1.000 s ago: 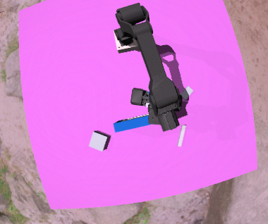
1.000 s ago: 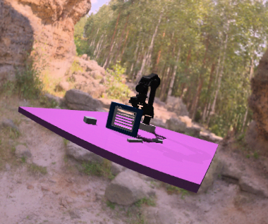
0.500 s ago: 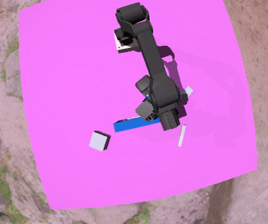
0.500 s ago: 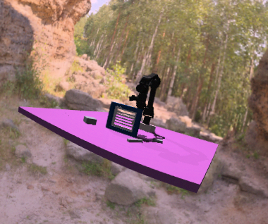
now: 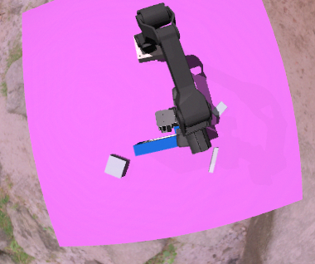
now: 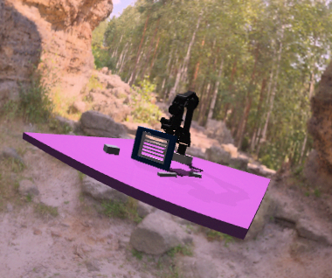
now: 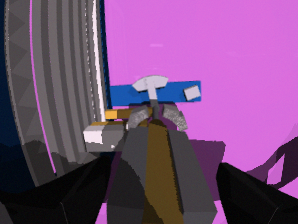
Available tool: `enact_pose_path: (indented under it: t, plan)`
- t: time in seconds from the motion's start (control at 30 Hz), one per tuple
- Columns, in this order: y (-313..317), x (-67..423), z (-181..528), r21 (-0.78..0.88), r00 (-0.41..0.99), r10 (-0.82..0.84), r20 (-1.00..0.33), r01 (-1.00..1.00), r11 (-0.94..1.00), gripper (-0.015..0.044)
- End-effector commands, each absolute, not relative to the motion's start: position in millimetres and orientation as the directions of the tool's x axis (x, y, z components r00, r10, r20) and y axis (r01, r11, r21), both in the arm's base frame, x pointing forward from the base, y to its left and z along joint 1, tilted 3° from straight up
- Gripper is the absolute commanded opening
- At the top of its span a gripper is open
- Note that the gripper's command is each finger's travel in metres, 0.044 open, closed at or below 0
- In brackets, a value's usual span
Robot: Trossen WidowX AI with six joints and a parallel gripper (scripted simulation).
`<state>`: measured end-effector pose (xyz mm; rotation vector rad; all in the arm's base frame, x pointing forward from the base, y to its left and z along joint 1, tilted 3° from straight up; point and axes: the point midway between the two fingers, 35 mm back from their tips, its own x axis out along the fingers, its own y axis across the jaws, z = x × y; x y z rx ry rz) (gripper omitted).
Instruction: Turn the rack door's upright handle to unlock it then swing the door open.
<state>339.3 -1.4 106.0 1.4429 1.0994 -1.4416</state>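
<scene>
The rack's blue frame (image 5: 155,147) (image 6: 172,154) stands upright. Its grey slatted door (image 6: 140,150) (image 7: 62,95) looks in line with the frame in the exterior view, and is seen steeply at the left of the wrist view. A long upright grey and brown handle (image 7: 159,175) rises toward the wrist camera. My gripper (image 7: 165,168) is open, with one dark finger on each side of the handle and visible gaps. The arm hides the handle and the fingers in the top view. I cannot tell how far the handle is turned.
A grey block (image 5: 115,166) (image 6: 111,149) lies left of the rack in the top view. A thin pale strip (image 5: 213,160) (image 6: 167,174) and a small pale block (image 5: 221,108) lie to the right. A pale block (image 7: 102,137) is beside the door.
</scene>
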Motion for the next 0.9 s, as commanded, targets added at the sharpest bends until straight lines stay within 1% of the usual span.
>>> enact_pose_path:
  t: [0.0, 0.13, 0.87]
  plan:
    - [-4.2, 342.3, 104.6, -0.028, -0.018, 0.033, -0.999, 0.940, -0.339, 0.0295]
    - [-4.2, 342.3, 104.6, -0.028, -0.018, 0.033, -0.999, 0.940, -0.339, 0.0295]
    - [-4.2, 342.3, 104.6, -0.028, -0.018, 0.033, -0.999, 0.940, -0.339, 0.0149]
